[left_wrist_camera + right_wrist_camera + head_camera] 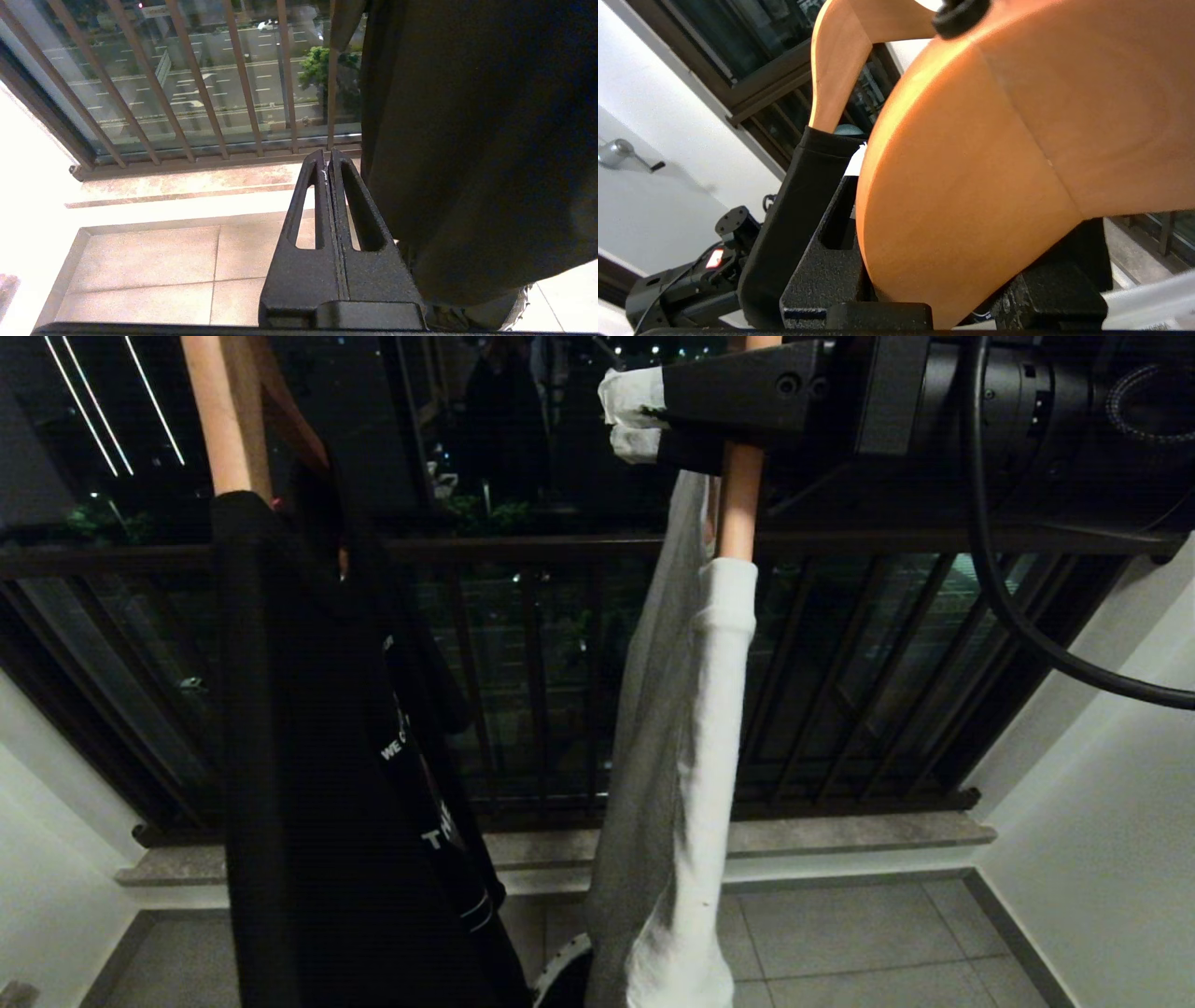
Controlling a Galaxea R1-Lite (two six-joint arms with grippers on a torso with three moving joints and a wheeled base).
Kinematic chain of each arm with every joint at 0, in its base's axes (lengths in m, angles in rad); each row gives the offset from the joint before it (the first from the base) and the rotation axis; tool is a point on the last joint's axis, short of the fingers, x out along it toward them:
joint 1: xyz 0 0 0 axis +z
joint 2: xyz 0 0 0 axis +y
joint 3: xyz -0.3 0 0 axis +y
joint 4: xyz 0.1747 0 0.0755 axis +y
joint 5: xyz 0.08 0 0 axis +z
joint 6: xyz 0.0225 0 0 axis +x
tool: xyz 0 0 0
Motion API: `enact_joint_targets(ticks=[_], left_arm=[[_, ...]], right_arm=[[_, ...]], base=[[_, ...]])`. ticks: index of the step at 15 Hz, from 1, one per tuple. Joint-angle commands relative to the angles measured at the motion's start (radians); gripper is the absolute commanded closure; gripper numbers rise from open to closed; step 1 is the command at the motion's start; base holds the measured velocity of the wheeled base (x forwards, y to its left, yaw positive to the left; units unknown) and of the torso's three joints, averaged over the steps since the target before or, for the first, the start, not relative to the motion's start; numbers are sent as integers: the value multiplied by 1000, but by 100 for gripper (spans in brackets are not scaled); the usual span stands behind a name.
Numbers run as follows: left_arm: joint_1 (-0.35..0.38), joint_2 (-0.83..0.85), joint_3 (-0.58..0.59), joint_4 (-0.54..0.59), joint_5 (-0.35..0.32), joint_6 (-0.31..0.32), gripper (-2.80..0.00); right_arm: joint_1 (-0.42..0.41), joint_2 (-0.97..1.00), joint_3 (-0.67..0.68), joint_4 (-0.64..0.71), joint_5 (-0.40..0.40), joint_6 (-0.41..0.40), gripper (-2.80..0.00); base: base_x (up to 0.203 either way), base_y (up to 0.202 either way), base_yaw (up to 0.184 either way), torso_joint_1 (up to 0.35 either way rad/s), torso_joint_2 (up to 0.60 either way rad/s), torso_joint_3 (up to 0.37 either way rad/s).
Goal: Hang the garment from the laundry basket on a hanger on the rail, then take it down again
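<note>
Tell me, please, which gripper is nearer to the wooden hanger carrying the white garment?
Right. The right gripper straddles that wooden hanger; the left gripper hangs low beside the black garment.

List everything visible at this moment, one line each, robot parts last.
wooden hangers: two, light wood, one up left, one right of centre
black garment: one, white print, on the left hanger
white and grey garment: one, hanging from the right hanger
laundry basket: one, only a pale edge on the floor behind the garments
window railing: one, dark bars, across the back
floor tiles: grey, below the sill
right gripper: white-tipped, closing around the right hanger's arm
left gripper: black, shut, low beside the black garment
</note>
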Motion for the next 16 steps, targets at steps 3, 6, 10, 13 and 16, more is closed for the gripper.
enact_joint_targets(ticks=[3,6,10,13,16], left_arm=[[1,-1,3,0,0,0,0],[1,-1,3,0,0,0,0],[1,-1,3,0,0,0,0],[1,-1,3,0,0,0,0],[1,-1,3,0,0,0,0]], right_arm=[[1,-5,1,-3,5,1,0],[1,-5,1,-3,5,1,0],[1,-9,4,-3,5,1,0],[1,-9,4,-5,5,1,0],[1,-14,4,-9,6,1,0]], base=[[0,0,0,0,0,0],[0,0,0,0,0,0],[0,0,0,0,0,0],[0,0,0,0,0,0],[0,0,0,0,0,0]])
